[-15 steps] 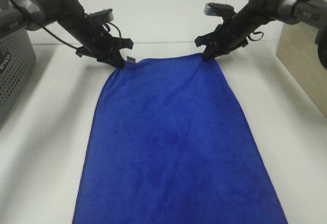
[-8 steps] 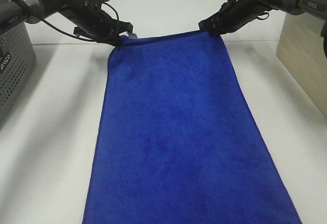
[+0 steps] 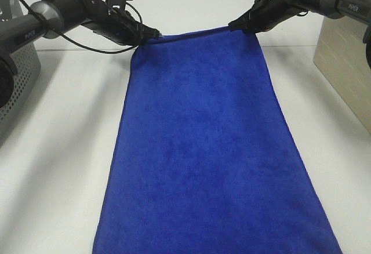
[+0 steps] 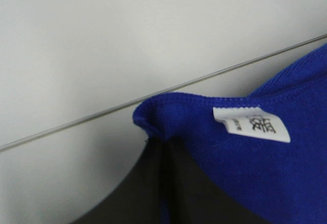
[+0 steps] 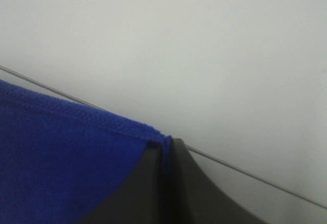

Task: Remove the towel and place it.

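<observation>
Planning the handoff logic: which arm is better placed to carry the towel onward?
Neither alone: the left gripper and right gripper each pinch a far corner of the towel, at similar height. Both should likely move together.

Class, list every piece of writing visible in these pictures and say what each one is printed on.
"PiPER": on the left arm's link, small and only just legible.
"PiPER": on the right arm's link, equally small.
Grey perforated box: no text readable now.
White tag on the towel: printed characters, too blurred to read.

White table (image 3: 52, 149), grey perforated bin (image 3: 17, 86), beige box (image 3: 342, 62).
</observation>
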`<move>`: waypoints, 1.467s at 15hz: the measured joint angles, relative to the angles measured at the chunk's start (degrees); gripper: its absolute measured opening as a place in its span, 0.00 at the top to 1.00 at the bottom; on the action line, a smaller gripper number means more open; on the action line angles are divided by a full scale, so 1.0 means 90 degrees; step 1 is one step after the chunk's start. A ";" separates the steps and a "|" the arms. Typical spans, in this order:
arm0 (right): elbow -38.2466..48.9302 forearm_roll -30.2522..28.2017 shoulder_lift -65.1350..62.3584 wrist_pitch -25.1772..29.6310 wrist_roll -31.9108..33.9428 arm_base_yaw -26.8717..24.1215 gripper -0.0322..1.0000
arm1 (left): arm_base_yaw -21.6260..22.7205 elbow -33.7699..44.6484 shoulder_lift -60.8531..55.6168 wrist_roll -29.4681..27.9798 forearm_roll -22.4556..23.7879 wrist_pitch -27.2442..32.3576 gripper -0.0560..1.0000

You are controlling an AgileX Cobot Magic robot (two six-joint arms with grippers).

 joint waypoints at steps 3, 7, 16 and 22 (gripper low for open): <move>0.0000 -0.0197 0.0204 -0.0185 0.0000 0.0000 0.97 | -0.0064 0.0000 0.0064 0.0045 0.0115 -0.0433 0.95; 0.0006 -0.0267 0.0318 -0.0541 0.0000 -0.0019 0.97 | -0.0076 0.0000 0.0166 0.0064 0.0242 -0.0980 0.95; 0.0006 -0.0267 0.0598 -0.0993 0.0000 -0.0025 0.96 | -0.0159 0.0000 0.0427 0.0089 0.0477 -0.1738 0.94; 0.0006 -0.0261 0.0598 -0.1159 0.0000 -0.0032 0.68 | -0.0159 0.0000 0.0452 0.0089 0.0554 -0.1980 0.82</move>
